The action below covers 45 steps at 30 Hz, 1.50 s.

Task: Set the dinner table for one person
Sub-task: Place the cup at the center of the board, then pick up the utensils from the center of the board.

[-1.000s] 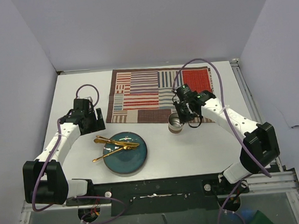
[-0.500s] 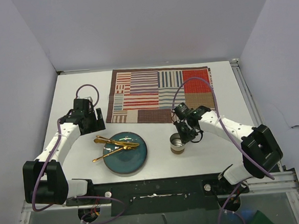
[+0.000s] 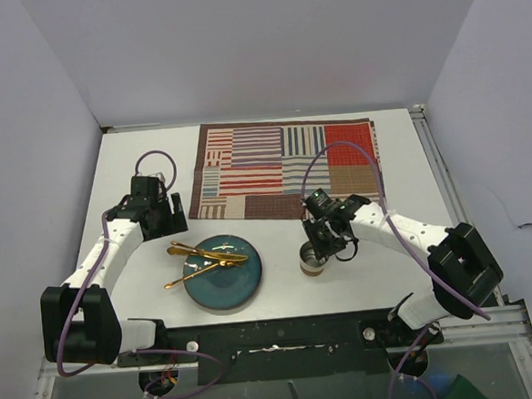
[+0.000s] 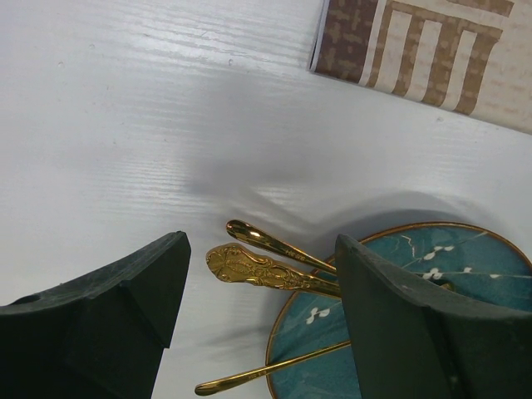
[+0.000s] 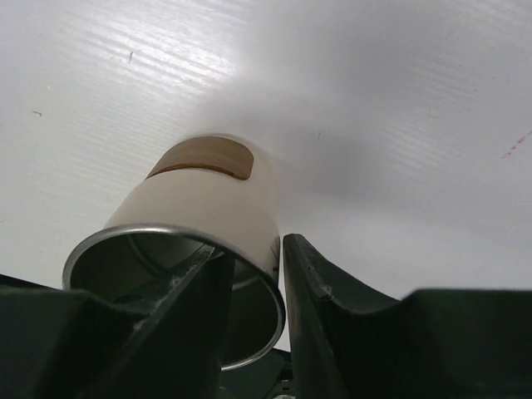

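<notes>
On the white dinner table (image 3: 144,158) a cream metal cup (image 3: 313,259) with a brown patch (image 5: 208,191) stands upright, right of the plate. My right gripper (image 3: 325,242) straddles its rim (image 5: 256,248): one finger sits inside the cup, the other just outside, and a thin gap shows along the wall, so the jaws stand slightly open. A teal plate (image 3: 224,285) carries three gold cutlery pieces (image 3: 206,255). My left gripper (image 3: 170,212) hovers open above their handles (image 4: 259,243), touching nothing. The striped placemat (image 3: 286,166) lies at the back.
Aluminium rails run along the table's right and near edges. White walls close in the left, back and right. The placemat's corner (image 4: 432,50) shows beyond the left gripper, and the plate's rim (image 4: 287,332) lies between its fingers.
My right arm carried the cup from the placemat's front edge toward me onto bare table right of the plate, and its jaws have loosened on the rim. The left arm has not moved.
</notes>
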{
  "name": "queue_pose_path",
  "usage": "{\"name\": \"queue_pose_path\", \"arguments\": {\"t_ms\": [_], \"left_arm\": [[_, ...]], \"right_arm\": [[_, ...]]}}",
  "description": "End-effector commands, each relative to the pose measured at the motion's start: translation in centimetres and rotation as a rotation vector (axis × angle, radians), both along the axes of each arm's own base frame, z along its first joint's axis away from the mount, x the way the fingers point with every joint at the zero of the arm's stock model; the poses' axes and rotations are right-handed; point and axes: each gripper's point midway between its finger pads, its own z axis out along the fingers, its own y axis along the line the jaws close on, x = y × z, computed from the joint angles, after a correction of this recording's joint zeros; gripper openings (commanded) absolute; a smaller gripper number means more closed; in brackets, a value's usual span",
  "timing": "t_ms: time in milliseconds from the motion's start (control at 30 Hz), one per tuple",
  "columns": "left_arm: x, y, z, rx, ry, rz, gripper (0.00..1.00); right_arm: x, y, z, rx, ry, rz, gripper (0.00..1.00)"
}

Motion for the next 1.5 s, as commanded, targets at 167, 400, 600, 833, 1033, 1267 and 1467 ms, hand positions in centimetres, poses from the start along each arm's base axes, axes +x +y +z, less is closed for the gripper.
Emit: {"name": "queue_pose_path", "arguments": {"t_ms": [167, 400, 600, 833, 1033, 1267, 1467], "left_arm": [[1.2, -0.1, 0.9, -0.009, -0.055, -0.015, 0.71], [1.3, -0.3, 0.8, -0.019, -0.053, -0.021, 0.71], [1.2, -1.6, 0.6, -0.074, -0.051, -0.067, 0.71], [0.2, -6.9, 1.6, -0.184, 0.003, -0.19, 0.71], [-2.4, -10.5, 3.8, -0.234, 0.08, -0.293, 0.71], [-5.7, -9.9, 4.6, -0.171, 0.166, -0.303, 0.71], [-7.9, -10.0, 4.1, -0.088, 0.248, -0.338, 0.71]], "right_arm": [[-0.4, 2.2, 5.4, 0.09, -0.157, 0.021, 0.5], [0.2, 2.5, 11.6, 0.146, -0.294, 0.016, 0.53], [3.1, 3.8, 13.8, 0.101, -0.348, 0.061, 0.54], [5.8, 7.7, 13.7, 0.137, -0.347, 0.151, 0.54], [6.5, 8.6, 12.5, 0.131, -0.337, 0.186, 0.55], [6.3, 8.7, 11.9, 0.181, -0.348, 0.21, 0.56], [5.9, 9.3, 11.6, 0.224, -0.328, 0.247, 0.56]]}}
